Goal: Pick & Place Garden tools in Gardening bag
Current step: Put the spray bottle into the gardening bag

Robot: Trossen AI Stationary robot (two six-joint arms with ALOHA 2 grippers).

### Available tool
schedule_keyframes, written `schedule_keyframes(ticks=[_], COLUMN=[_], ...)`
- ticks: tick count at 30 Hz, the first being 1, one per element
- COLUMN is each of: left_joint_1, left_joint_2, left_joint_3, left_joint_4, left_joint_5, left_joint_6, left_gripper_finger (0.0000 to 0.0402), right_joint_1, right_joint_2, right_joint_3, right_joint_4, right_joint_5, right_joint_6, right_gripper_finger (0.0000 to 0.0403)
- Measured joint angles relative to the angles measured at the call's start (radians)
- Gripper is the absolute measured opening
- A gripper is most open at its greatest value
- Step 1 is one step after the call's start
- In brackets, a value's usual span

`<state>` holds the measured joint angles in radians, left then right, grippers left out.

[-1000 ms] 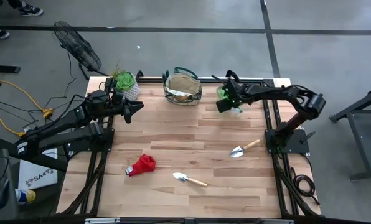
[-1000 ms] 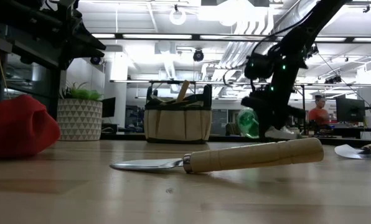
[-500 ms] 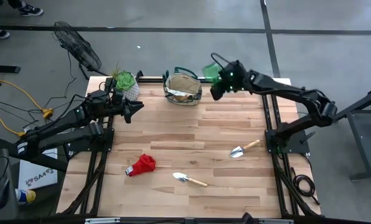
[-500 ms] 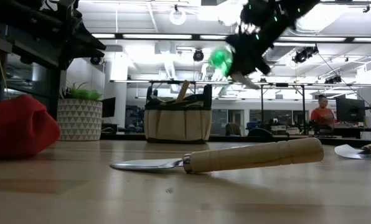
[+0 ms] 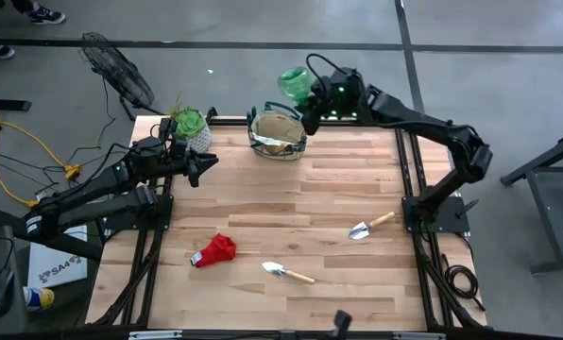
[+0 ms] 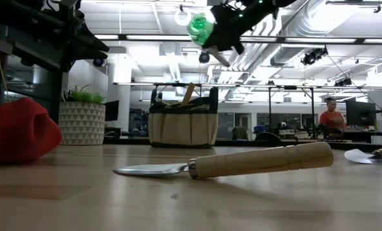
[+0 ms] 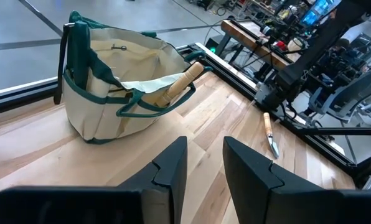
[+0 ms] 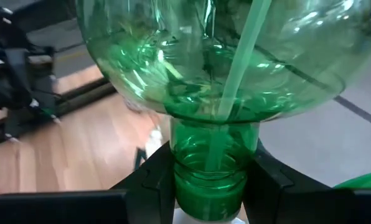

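Note:
The gardening bag [image 5: 278, 134], beige with green trim, stands at the table's far edge, and a wooden handle [image 7: 182, 78] sticks out of it. My right gripper [image 5: 312, 102] is high above the bag's far right side, shut on a translucent green plastic piece [image 5: 296, 83] with a round hollow body [image 8: 210, 56]. My left gripper [image 7: 204, 155] hovers open near the far left, pointing at the bag. Two trowels [image 5: 286, 272] [image 5: 368, 227] and a red cloth [image 5: 215, 250] lie on the near half of the table. My right gripper pinches the green piece's narrow neck [image 8: 210, 168] between its two fingers [image 8: 157, 177], just behind the round body. The fingers come nearly level from the table's right side. The piece is lifted clear, high over the bag, with its round body [image 6: 199, 27] ahead of the fingertips.
A green plant in a white pot [image 5: 189, 127] stands at the far left corner, close to my left gripper. One trowel [image 6: 242, 163] lies near the table's front. A person [image 6: 332, 115] sits in the room beyond. Bare wood [image 5: 300, 189] spans the table's middle.
My right gripper has risen from just above the table at the far right, carrying the green piece up and toward the table's left to a place over the bag. It has tipped from pointing steeply down to nearly level. The piece went from low beside the bag to high above it.

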<state>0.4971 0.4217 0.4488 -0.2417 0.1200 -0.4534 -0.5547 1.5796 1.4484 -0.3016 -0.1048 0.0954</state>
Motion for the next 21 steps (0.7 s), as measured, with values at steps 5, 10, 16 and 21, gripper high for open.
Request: schedule_keyframes(ticks=[5, 10, 16, 21], left_joint_1=[0.000, 0.000, 0.000, 0.000], left_joint_2=[0.000, 0.000, 0.000, 0.000], left_joint_3=[0.000, 0.000, 0.000, 0.000], left_joint_4=[0.000, 0.000, 0.000, 0.000], left_joint_5=[0.000, 0.000, 0.000, 0.000], left_joint_6=[0.000, 0.000, -0.001, -0.001], left_gripper_finger=[0.0102, 0.0102, 0.0102, 0.0102], right_joint_1=[0.015, 0.018, 0.021, 0.024], right_joint_2=[0.088, 0.178, 0.273, 0.306], right_joint_3=[0.019, 0.019, 0.019, 0.019], right_joint_4=[0.118, 0.184, 0.279, 0.303], right_joint_5=[-0.078, -0.108, -0.106, -0.106], right_joint_6=[-0.049, -0.037, 0.006, 0.006], right_gripper_finger=[0.0122, 0.0122, 0.0122, 0.0122])
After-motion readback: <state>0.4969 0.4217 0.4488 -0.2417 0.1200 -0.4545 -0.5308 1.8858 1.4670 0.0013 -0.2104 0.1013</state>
